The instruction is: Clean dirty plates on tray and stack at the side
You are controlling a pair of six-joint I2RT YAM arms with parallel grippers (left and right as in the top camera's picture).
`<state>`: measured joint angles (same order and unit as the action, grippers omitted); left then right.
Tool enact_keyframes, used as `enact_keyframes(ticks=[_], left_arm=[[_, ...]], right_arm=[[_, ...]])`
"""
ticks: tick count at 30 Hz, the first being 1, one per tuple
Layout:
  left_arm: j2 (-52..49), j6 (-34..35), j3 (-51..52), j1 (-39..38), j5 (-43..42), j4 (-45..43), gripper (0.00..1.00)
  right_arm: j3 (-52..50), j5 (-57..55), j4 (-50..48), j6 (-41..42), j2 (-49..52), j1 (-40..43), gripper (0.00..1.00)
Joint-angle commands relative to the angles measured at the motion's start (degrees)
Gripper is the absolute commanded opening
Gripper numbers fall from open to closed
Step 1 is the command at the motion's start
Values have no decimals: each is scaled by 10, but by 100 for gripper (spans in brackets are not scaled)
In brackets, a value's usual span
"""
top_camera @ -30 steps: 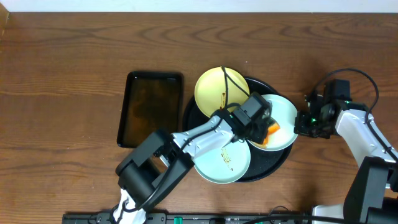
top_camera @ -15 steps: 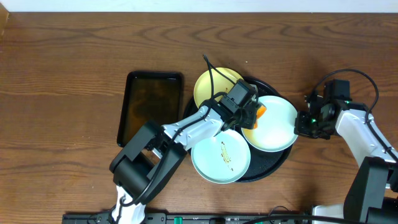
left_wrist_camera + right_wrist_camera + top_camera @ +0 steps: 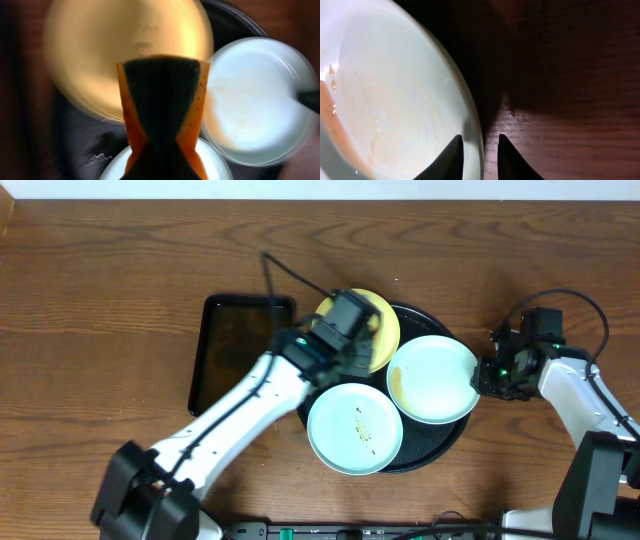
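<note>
The round black tray (image 3: 446,444) holds three plates. The pale yellow plate (image 3: 383,330) lies at the back, and also shows in the left wrist view (image 3: 100,60). One mint plate (image 3: 355,430) lies at the front. The other mint plate (image 3: 432,378) is at the right, with a faint brown smear near its left rim (image 3: 335,120). My left gripper (image 3: 352,340) is over the yellow plate, shut on an orange sponge with a dark scouring face (image 3: 162,100). My right gripper (image 3: 480,155) is slightly open around the right rim of the right mint plate (image 3: 390,90).
A smaller dark rectangular tray (image 3: 243,352) lies left of the round tray. Bare wooden table (image 3: 120,300) surrounds both trays. The left arm (image 3: 240,410) crosses the table from the front left to the yellow plate.
My left gripper has moved left with the sponge, off the right mint plate and over the yellow plate. The right gripper has opened slightly at the plate rim.
</note>
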<state>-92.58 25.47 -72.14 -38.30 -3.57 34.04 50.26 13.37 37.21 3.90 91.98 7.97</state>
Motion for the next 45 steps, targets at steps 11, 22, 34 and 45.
enact_keyframes(ticks=[11,22,34,45], left_arm=[[37,-5,-10,195,79,114,7],[37,-5,-10,235,79,129,8],[37,-5,-9,235,79,131,7],[37,-5,-9,235,79,134,8]], right_arm=[[-39,7,-30,18,0,-5,1],[7,-26,-17,18,-67,-5,1],[31,-330,-5,-8,-233,-124,1],[30,-698,-5,-8,-213,-372,1]])
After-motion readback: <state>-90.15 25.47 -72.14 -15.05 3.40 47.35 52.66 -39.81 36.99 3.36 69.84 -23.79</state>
